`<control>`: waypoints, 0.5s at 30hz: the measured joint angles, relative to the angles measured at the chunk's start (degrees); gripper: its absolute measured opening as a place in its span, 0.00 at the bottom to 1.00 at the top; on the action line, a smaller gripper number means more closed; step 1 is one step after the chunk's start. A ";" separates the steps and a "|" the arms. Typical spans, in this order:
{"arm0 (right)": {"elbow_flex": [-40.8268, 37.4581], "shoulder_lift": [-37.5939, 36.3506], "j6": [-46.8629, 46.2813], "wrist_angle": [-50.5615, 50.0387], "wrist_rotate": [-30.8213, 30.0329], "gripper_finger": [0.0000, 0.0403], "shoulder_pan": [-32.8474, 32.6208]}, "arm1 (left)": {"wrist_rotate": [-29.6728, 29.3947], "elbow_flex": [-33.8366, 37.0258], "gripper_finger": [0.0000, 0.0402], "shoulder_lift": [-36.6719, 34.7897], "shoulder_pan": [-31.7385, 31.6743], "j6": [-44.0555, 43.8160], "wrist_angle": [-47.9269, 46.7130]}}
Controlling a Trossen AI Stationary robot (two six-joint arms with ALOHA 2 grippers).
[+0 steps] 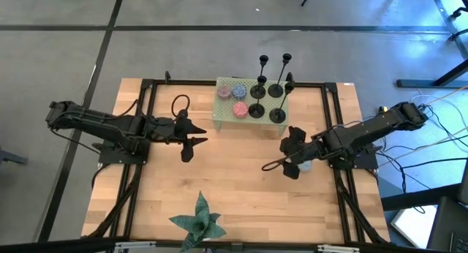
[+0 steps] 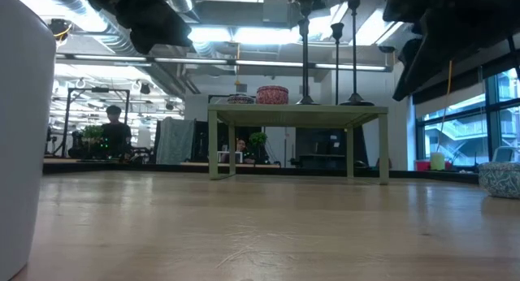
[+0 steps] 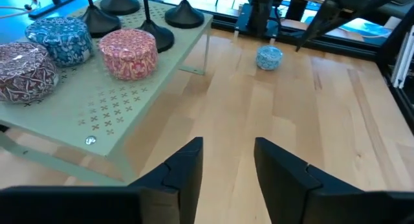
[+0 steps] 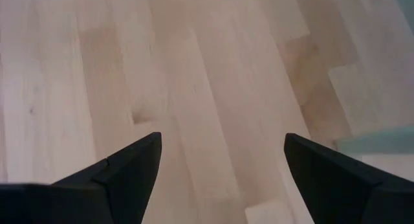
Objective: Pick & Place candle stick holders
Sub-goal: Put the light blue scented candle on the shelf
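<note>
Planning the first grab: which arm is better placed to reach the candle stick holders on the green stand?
Right, probably. The candle stick holders crowd the green stand's right end, nearer the right pincer, which is open and empty. The left pincer hovers farther off.

A small stand (image 1: 225, 115) sits at the far middle of the table (image 1: 241, 187), with three round tins (image 1: 232, 92) on its left half and the candle stick holders (image 1: 267, 96) clustered on its right half. The left gripper (image 1: 191, 141) hangs left of the stand and the right gripper (image 1: 292, 152) to its front right, with another tin (image 3: 268, 57) beside the latter. A leafy plant (image 1: 199, 222) lies at the table's near edge, left of centre.
</note>
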State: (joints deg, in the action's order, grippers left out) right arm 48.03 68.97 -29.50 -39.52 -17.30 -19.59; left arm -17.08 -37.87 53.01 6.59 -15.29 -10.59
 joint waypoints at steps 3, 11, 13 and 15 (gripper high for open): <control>0.00 0.00 -0.36 -3.86 0.02 0.81 0.00 | 0.00 0.00 0.34 0.00 0.00 0.00 0.00; 0.00 0.00 -15.66 -22.06 6.82 0.81 -0.10 | 0.00 0.00 0.35 0.00 0.00 0.00 -0.02; 0.00 0.00 -19.11 -23.59 9.06 0.81 -0.22 | 0.00 0.00 0.35 0.00 0.00 0.00 -0.02; -0.36 -0.05 -21.95 -23.64 9.42 0.81 -0.22 | 0.00 0.00 0.35 0.00 0.00 0.00 -0.04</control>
State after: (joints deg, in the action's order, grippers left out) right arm 47.67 68.92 -51.44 -63.16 -7.88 -19.81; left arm -17.08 -37.87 53.01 6.59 -15.29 -10.63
